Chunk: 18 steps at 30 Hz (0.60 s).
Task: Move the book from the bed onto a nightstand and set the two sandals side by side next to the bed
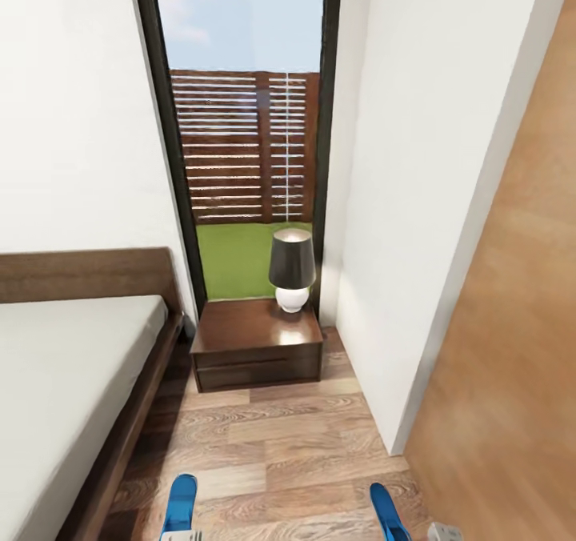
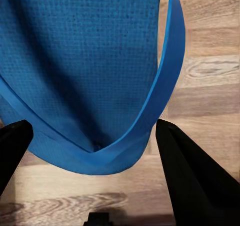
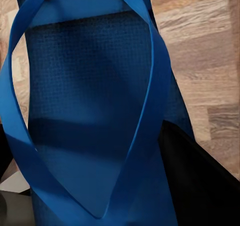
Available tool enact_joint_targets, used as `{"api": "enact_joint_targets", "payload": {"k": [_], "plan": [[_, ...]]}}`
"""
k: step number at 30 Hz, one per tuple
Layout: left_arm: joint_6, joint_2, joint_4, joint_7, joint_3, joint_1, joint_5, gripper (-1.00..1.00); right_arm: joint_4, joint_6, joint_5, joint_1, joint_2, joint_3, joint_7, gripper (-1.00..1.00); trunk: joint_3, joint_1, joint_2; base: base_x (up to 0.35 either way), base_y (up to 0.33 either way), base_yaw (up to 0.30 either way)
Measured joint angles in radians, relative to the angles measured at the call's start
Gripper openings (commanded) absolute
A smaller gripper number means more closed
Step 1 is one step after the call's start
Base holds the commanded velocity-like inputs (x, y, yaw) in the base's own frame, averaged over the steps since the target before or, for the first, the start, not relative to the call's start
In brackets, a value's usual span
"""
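Left end effector [image 2: 92, 178] grasping left sandal [image 2: 85, 70]; right end effector [image 3: 100, 186] grasping right sandal [image 3: 90, 110]. Long axes forward, parallel, well apart; bed [image 1: 72, 365] nearer left end effector.

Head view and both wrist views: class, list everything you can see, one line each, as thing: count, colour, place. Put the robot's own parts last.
Sandals: two, bright blue; left sandal and right sandal at the bottom of the head view, over the floor, each close up in a wrist view.
Bed: one, pale mattress on a dark brown frame, at the left.
Nightstand: one, dark reddish-brown, between bed and wall, below the window.
Lamp: one, dark shade on a white base, on the nightstand.
Window: one, tall, dark-framed; slatted fence and grass outside.
Floor: light-brown wood planks.
Walls: white.
Left gripper: black fingers either side of the left sandal.
Right gripper: dark finger beside the right sandal.
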Motion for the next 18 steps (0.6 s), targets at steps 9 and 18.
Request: {"api": "enact_joint_targets", "payload": {"k": [9,18], "plan": [[0.0,0.0,0.0,0.0,0.0,0.0,0.0,-1.0,0.0,0.0,0.0,0.0,0.0,0.0,0.0,-1.0,0.0,0.0,0.0,0.333,-0.003,0.003],[0.0,-0.004,0.0,0.0,0.0,0.0,0.0,-1.0,0.0,0.0,0.0,0.0,0.0,0.0,0.0,-1.0,0.0,0.0,0.0,0.331,-0.063,0.0]]}}
